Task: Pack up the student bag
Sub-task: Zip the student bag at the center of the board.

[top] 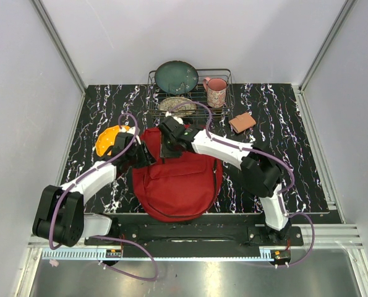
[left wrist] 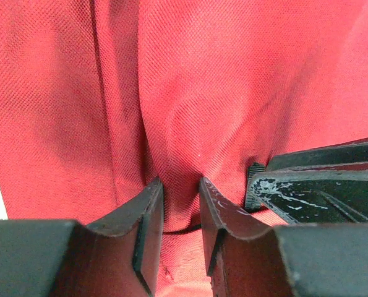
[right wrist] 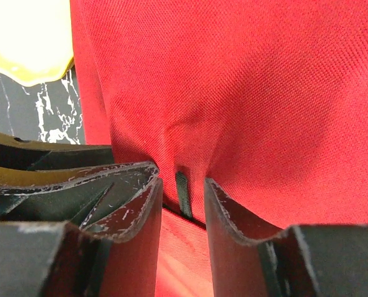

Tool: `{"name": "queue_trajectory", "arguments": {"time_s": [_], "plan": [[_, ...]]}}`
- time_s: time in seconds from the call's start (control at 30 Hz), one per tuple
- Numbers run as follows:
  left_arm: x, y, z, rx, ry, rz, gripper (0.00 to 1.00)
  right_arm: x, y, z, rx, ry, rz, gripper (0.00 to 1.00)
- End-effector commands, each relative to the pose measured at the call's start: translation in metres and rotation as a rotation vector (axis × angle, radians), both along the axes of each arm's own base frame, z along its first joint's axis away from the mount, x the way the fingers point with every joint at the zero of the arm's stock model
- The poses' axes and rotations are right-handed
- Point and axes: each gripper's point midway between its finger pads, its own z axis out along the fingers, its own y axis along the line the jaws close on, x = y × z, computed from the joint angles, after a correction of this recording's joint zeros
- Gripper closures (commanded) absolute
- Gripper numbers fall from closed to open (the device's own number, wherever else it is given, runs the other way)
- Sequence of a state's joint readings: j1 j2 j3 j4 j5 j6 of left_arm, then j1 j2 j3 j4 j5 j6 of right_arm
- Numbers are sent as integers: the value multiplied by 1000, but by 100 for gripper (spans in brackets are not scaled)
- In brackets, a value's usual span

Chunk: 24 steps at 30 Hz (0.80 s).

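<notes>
The red student bag lies flat on the dark marbled table, its top toward the back. Both grippers meet at its top left corner. My left gripper has its jaws drawn close on a puckered fold of the bag's red fabric, seen between them in the left wrist view. My right gripper sits just beside it, jaws narrow on gathered red fabric with a short black strap in the gap. Each wrist view shows a finger of the other gripper close alongside.
A yellow-orange rounded object lies left of the bag, close to the left arm. A wire dish rack at the back holds a teal plate and a pink mug. A small brown block lies at the back right.
</notes>
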<state>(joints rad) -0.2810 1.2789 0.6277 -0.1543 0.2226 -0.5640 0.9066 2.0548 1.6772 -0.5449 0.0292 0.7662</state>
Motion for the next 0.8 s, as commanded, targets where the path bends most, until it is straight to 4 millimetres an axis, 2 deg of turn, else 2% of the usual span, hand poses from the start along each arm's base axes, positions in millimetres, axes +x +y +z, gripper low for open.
{"name": "queue_trajectory", "arguments": {"time_s": [0.0, 0.2, 0.27, 0.33, 0.43, 0.63, 0.73, 0.77], "plan": [[3, -10, 10, -62, -48, -30, 69, -14, -9, -24, -161, -12, 24, 62], [3, -13, 18, -82, -77, -41, 76, -17, -6, -35, -225, -30, 43, 63], [3, -13, 20, -86, -81, -43, 77, -18, -5, -39, -235, -31, 44, 73], [3, -13, 21, -86, -87, -44, 78, -18, -4, -39, -238, -39, 43, 75], [2, -13, 21, -88, -88, -47, 79, -20, 0, -37, -235, -48, 62, 84], [2, -15, 21, -97, -89, -54, 80, -27, 7, -37, -232, -54, 84, 81], [2, -16, 21, -98, -90, -55, 80, -30, 10, -38, -227, -52, 91, 73], [2, -16, 21, -100, -89, -55, 80, -31, 8, -38, -238, -54, 91, 75]]}}
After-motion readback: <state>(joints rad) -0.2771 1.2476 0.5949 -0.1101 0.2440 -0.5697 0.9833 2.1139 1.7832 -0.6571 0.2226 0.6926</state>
